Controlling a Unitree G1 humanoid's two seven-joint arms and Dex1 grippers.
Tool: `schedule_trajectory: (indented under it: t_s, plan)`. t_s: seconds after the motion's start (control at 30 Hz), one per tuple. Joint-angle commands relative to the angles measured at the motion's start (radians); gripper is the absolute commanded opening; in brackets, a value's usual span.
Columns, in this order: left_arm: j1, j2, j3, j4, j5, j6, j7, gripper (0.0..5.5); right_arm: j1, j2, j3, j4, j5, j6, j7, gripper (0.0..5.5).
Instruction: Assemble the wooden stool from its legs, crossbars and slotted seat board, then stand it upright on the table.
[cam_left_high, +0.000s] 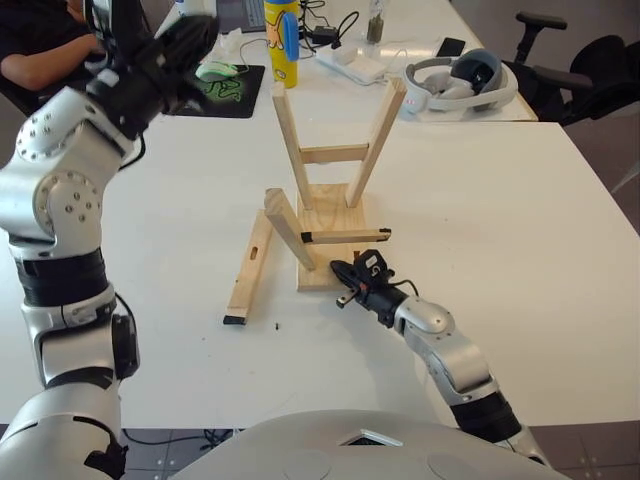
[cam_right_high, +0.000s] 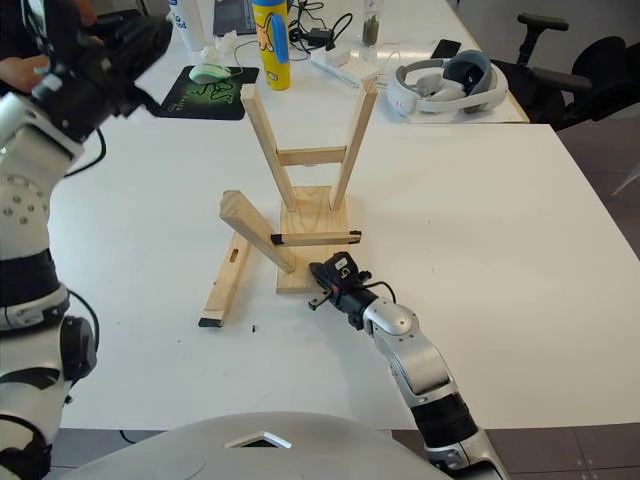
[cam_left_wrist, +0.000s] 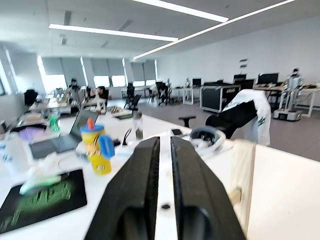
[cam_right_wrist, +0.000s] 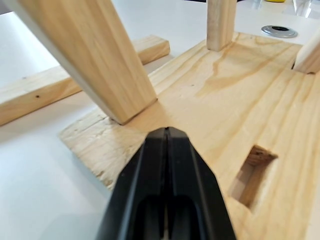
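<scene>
Your right gripper (cam_right_wrist: 166, 132), black fingers pressed together, over the pale grainy seat board (cam_right_wrist: 235, 95); left gripper (cam_left_wrist: 165, 142) raised far left, fingers nearly touching.

Pale wooden seat board (cam_left_high: 335, 212) lies flat near the table's middle; far-left leg (cam_left_high: 291, 140) and far-right leg (cam_left_high: 380, 135) stand on it, tops splayed apart, joined by a crossbar (cam_left_high: 334, 154); a third leg (cam_left_high: 290, 228) leans from its near-left corner (black-tipped bar (cam_left_high: 345, 236) jutting rightward); one slot (cam_right_wrist: 254, 175) gapes empty; a loose leg (cam_left_high: 250, 268) lies flat leftward.
</scene>
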Motion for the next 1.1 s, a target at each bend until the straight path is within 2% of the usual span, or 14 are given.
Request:
schedule_trajectory:
  t_s: [0.03, 0.23, 0.4, 0.77, 0.87, 1.1]
  plan:
    - [0.125, 0.005, -0.019, -0.132, 0.003, 0.076, 0.027, 1.13, 0.095, -0.021, 0.015, 0.059, -0.026, 0.079, -0.013, 0.00]
    - [0.335, -0.094, -0.047, -0.374, 0.021, 0.214, 0.224, 2.00, 0.106, -0.004, 0.001, 0.038, -0.022, 0.062, -0.039, 0.00]
    - [0.440, -0.121, -0.101, -0.476, 0.071, 0.289, 0.313, 2.71, 0.128, 0.006, 0.008, 0.011, -0.029, 0.067, -0.058, 0.00]
    - [0.519, -0.223, -0.172, -0.522, 0.091, 0.440, 0.402, 4.17, 0.112, 0.016, 0.029, -0.006, -0.035, 0.087, -0.053, 0.00]
    - [0.521, -0.219, -0.207, -0.519, 0.123, 0.451, 0.413, 4.55, 0.102, 0.021, 0.034, -0.011, -0.035, 0.094, -0.049, 0.00]
    - [0.535, -0.196, -0.257, -0.480, 0.236, 0.419, 0.424, 4.60, 0.085, 0.021, 0.039, -0.010, -0.036, 0.106, -0.042, 0.00]
